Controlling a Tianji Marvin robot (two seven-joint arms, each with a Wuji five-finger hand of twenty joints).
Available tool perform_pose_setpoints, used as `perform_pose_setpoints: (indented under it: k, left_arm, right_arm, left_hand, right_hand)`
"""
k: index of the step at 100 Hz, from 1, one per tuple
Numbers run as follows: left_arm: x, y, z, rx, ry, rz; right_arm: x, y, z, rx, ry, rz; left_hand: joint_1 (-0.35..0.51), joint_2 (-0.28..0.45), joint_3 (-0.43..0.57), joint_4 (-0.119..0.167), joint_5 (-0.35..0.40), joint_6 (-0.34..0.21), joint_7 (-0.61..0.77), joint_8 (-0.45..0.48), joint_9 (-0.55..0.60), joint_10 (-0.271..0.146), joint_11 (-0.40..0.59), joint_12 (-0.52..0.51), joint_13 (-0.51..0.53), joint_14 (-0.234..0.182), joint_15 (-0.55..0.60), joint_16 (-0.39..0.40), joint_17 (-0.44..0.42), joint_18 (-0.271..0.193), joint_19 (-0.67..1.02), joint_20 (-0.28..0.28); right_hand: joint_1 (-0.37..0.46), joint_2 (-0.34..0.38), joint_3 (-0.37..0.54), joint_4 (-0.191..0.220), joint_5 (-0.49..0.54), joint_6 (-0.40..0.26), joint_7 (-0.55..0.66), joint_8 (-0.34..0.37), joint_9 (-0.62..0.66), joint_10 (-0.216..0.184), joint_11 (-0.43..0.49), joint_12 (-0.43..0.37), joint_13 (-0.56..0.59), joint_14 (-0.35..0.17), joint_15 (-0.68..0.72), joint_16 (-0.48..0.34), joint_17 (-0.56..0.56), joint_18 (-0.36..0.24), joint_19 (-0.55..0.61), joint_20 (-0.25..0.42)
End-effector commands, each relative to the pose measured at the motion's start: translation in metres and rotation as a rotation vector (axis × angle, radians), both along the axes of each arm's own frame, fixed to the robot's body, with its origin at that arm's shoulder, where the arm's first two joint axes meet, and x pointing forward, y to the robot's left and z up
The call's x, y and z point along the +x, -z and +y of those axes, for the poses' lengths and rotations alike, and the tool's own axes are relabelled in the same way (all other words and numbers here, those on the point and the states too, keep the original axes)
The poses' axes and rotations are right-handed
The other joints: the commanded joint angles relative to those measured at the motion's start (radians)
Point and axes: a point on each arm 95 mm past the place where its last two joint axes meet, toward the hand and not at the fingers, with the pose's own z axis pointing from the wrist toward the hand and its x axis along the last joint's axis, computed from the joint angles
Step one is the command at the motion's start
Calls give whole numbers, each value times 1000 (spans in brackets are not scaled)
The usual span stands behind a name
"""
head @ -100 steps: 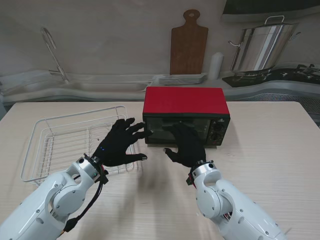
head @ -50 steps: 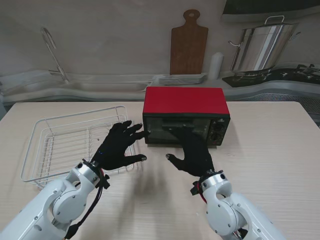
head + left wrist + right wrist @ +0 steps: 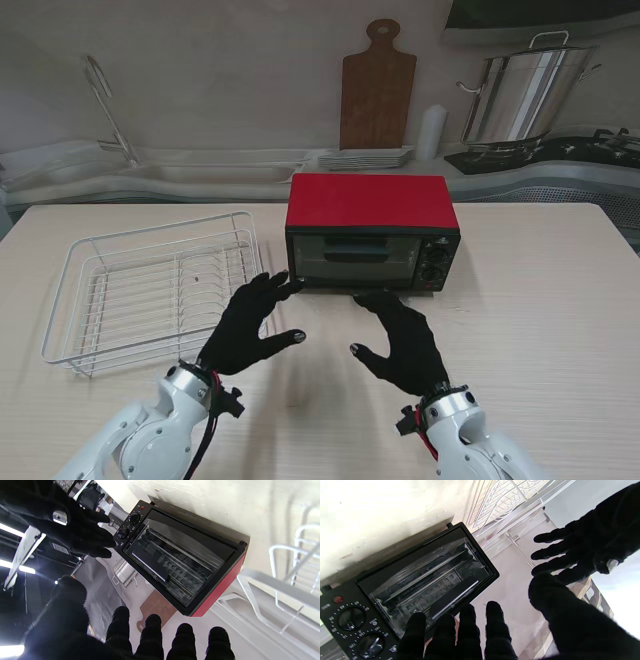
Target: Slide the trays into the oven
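The left robot hand (image 3: 252, 326) is seen with fingers spread and nothing held, palm toward the counter (image 3: 540, 300); its fingertips (image 3: 285, 288) lie just in front of the oven's lower left corner, contact not determinable. The right robot hand (image 3: 402, 338) is likewise spread and empty, held close in front of the oven door. Between the two, bare counter is observed.

The oven (image 3: 372, 234), red-topped with a black front, stands directly ahead of both hands, its long axis running left to right across the counter. The glass door (image 3: 355, 262) is shut, and the wrist views show rack rails and a dark sheet behind the glass (image 3: 430, 582). No tray is found lying loose on the counter. The control knobs (image 3: 434, 263) are at the oven's right end.

A white wire rack (image 3: 150, 285) is noted to the left of the oven, beside the left robot hand. The right robot hand is judged the nearer to the door.
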Motion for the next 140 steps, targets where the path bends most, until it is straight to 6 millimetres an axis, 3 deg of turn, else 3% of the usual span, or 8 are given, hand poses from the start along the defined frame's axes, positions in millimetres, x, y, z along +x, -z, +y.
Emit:
perform_pose_setpoints:
  k: [1,29,41,52,79,81,86,140]
  left_arm:
    - [-9,10,-6,-11,-2,46]
    - [-18,24,-8,-116,-47,97]
    - [-20,29,-13,-158,-49,120]
    - [-22,34,-17,-178,-61,134]
    - [-27,45,-23,-195,-65,170]
    - [-27,46,-23,-193,-65,170]
    - [-28,46,-23,-192,-65,170]
    - [-26,46,-23,-209,-69,175]
  right_arm:
    - [-7,9,2,17,-11,34]
    - [-8,21,0,89,-31,52]
    - [-12,27,0,134,-47,62]
    - [-18,32,-1,183,-73,87]
    - [-23,41,-7,207,-119,108]
    - [-23,42,-7,207,-119,108]
    - [-22,43,-8,206,-118,110]
    - [-17,47,-7,216,-119,116]
  left_hand:
    - [1,41,2,43,-35,21,-19,-27,-21,-12,5,-9,-30,-42,-29,-16,-11,-46,-57,-20]
    - [2,35,20,38,-29,-8,14,-42,-27,-16,39,-16,-28,-41,-23,-19,-6,-45,-68,-57]
    - [4,31,27,37,-31,-16,25,-39,-24,-17,42,-16,-29,-40,-20,-14,-7,-45,-66,-59]
    - [2,29,35,36,-34,-24,32,-40,-43,-26,26,-27,-30,-41,-23,-10,-7,-46,-65,-65]
    - [3,23,50,33,-38,-31,18,-52,-50,-34,15,-24,-30,-42,-25,-8,-6,-48,-69,-75]
    - [3,22,51,33,-38,-30,15,-53,-51,-34,14,-24,-30,-41,-26,-9,-6,-48,-69,-76]
    - [3,22,52,34,-41,-27,8,-57,-53,-33,11,-25,-30,-42,-26,-9,-6,-47,-69,-77]
    - [3,19,64,33,-33,-34,-20,-74,-52,-37,5,-23,-29,-47,-29,-20,-5,-52,-71,-89]
  right_hand:
    - [-44,13,-32,33,-46,-54,-11,-8,-19,-74,-39,-21,-59,-61,16,7,-4,-39,-58,-36]
    - [-128,97,-190,31,-59,-179,-189,-97,11,-195,-215,-91,-88,-168,-60,-47,27,-119,-280,-72]
    - [-188,170,-274,35,-41,-199,-307,-100,124,-207,-439,-207,-101,-164,-77,-70,28,-91,-357,-60]
    - [-192,206,-321,46,-27,-213,-359,-91,115,-190,-437,-226,-105,-158,-81,-66,24,-77,-390,-37]
    - [-153,167,-291,54,-37,-220,-378,-57,113,-187,-439,-227,-105,-147,-77,-57,25,-64,-390,2]
    - [-157,163,-278,47,-15,-221,-466,35,112,-188,-438,-226,-105,-148,-77,-54,30,-64,-425,71]
    - [-154,159,-270,46,-12,-220,-499,65,111,-189,-439,-227,-106,-148,-78,-53,33,-65,-437,94]
    - [-171,143,-243,38,0,-216,-591,-10,93,-202,-440,-230,-106,-166,-83,-72,42,-81,-477,96]
